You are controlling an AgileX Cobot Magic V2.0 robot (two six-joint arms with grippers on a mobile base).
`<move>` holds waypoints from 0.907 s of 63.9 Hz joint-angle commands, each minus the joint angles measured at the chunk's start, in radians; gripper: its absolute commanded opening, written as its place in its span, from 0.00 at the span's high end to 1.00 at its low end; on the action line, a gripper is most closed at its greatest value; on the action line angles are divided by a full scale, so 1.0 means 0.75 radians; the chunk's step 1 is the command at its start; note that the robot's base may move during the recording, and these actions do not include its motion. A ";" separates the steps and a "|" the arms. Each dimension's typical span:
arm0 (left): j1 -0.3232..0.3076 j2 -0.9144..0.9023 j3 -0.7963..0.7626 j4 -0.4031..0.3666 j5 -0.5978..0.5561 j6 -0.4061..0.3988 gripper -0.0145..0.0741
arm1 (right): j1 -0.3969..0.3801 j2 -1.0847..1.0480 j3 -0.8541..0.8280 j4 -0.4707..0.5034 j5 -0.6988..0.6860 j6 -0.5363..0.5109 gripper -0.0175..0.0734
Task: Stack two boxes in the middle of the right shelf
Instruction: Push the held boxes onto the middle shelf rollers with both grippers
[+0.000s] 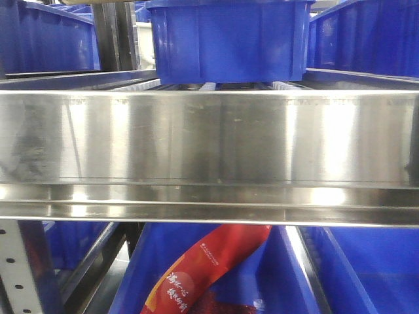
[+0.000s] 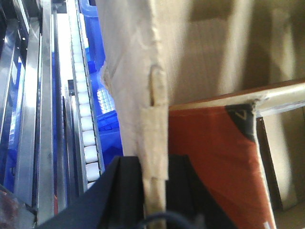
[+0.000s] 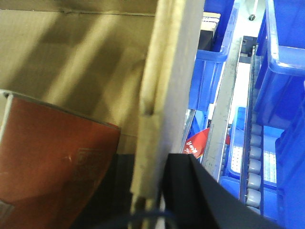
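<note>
Left gripper (image 2: 153, 191): dark fingers (image 2: 121, 191) on both sides of a cardboard wall, so it looks clamped on the box edge. Pinched at the rim because a carton is too wide to take whole, I judge.
Right gripper (image 3: 152, 191): same way, black finger (image 3: 195, 191) beside the opposite wall, wall between the jaws, looks closed on it.
Box (image 2: 138, 62): plain brown carton, held betw. both arms, one wall in each gripper. Each wall runs straight away from its wrist cam; open inside is seen. Long axis of the whole box: cannot tell.
Red-print box (image 3: 52, 157): orange-red panel inside/against the plain carton, near its inner wall. Lying in or only leaning: cannot tell.
Shelf (image 1: 209, 137): shiny steel front rail fills the front view, horizontal, very near the cam. Only a strip of the plain carton shows at the top edge in front view.
Blue bin (image 1: 229, 39): on the rollers behind the rail's upper edge.
Roller lane (image 2: 88, 119): white rollers at the left side of the left wall.
Red packet (image 1: 203, 268): in the bin below the rail.
Step, my judgement: carrying the load to the shelf, placing not yet done.
</note>
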 commanded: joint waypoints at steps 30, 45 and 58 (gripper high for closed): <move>0.005 0.087 -0.017 0.221 -0.038 -0.001 0.96 | -0.013 0.061 0.001 -0.054 0.119 0.015 0.99; 0.005 0.236 0.007 0.234 -0.038 -0.001 0.96 | -0.013 0.190 0.094 -0.054 0.152 0.015 0.99; 0.005 0.310 0.007 0.232 -0.038 -0.001 0.95 | -0.013 0.279 0.132 -0.054 0.128 0.018 0.95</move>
